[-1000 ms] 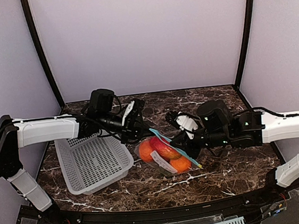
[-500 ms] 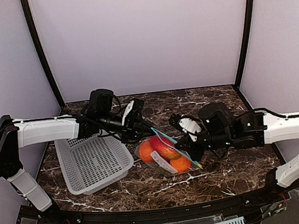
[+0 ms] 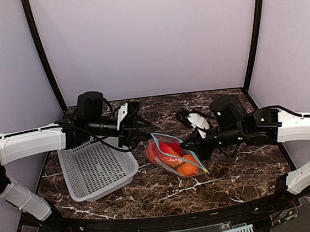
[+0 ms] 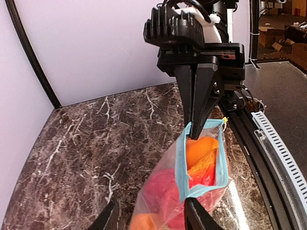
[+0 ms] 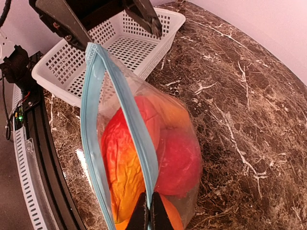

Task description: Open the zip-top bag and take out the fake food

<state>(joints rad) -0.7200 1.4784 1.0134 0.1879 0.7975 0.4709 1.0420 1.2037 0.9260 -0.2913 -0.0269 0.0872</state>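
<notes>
Nearest on the marble-patterned table point(image 3: 232, 169) sits a white perforated basket point(image 3: 97, 169). Just beside it is the zip-top bag point(image 5: 187, 129), mouth partly parted, the fake food point(image 5: 144, 153) inside. The right tool point(image 4: 195, 120) is clamped on the blue zip strip point(image 5: 91, 110). Beyond, the left tool point(image 3: 141, 128) hovers by the strip's other end, jaws apart. Opening it cleanly likely means pinching one lip only and pulling away from the right.

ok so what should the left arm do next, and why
Probably close the left gripper on the left end of the zip strip, then pull away to widen the mouth. Its jaws stand open on either side of that end of the zip-top bag. The right gripper is shut on the right end, and the mouth gapes only narrowly over the fake food.
</notes>
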